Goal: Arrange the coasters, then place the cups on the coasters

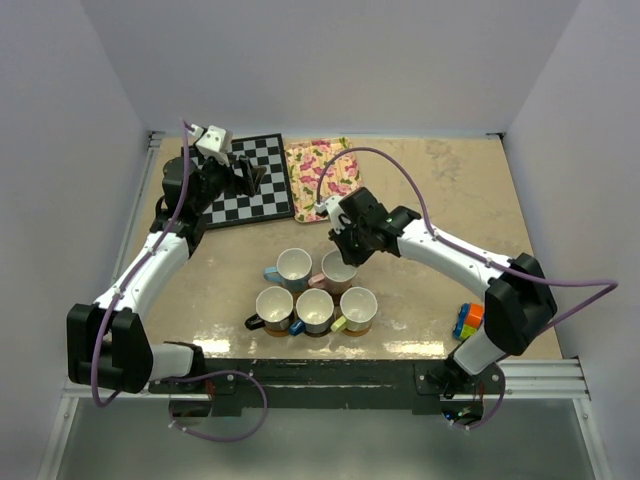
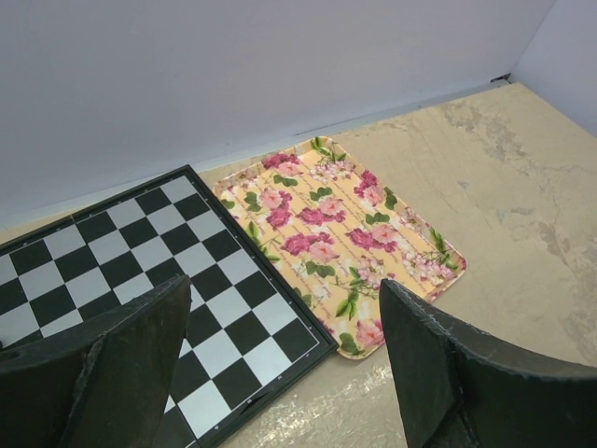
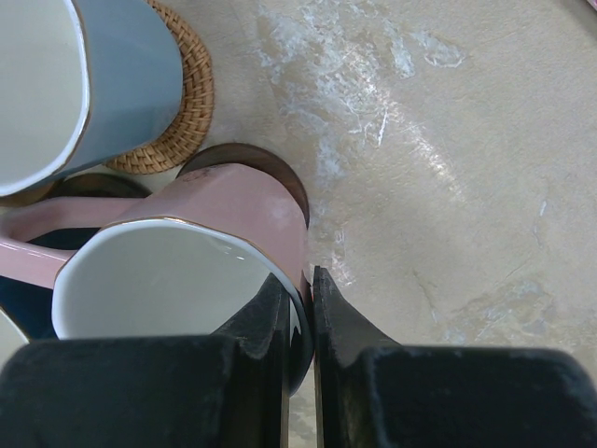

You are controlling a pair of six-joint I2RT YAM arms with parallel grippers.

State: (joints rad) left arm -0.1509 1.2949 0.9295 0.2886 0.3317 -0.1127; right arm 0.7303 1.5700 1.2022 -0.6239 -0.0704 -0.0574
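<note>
Five cups stand clustered at the table's middle: light blue (image 1: 294,266) and pink (image 1: 338,270) behind, black (image 1: 274,308), dark blue (image 1: 314,310) and yellow-green (image 1: 358,308) in front. My right gripper (image 3: 310,289) is shut on the pink cup (image 3: 233,210), one finger inside its rim and one outside. A dark brown coaster (image 3: 270,168) shows just under and beyond that cup. The light blue cup (image 3: 121,84) sits on an orange-brown woven coaster (image 3: 187,103). My left gripper (image 2: 284,285) hangs open and holds nothing, above the chessboard's corner, far from the cups.
A black-and-white chessboard (image 1: 250,185) and a floral tray (image 1: 320,170) lie side by side at the back. Coloured blocks (image 1: 467,320) sit near the right arm's base. Walls close the table on three sides.
</note>
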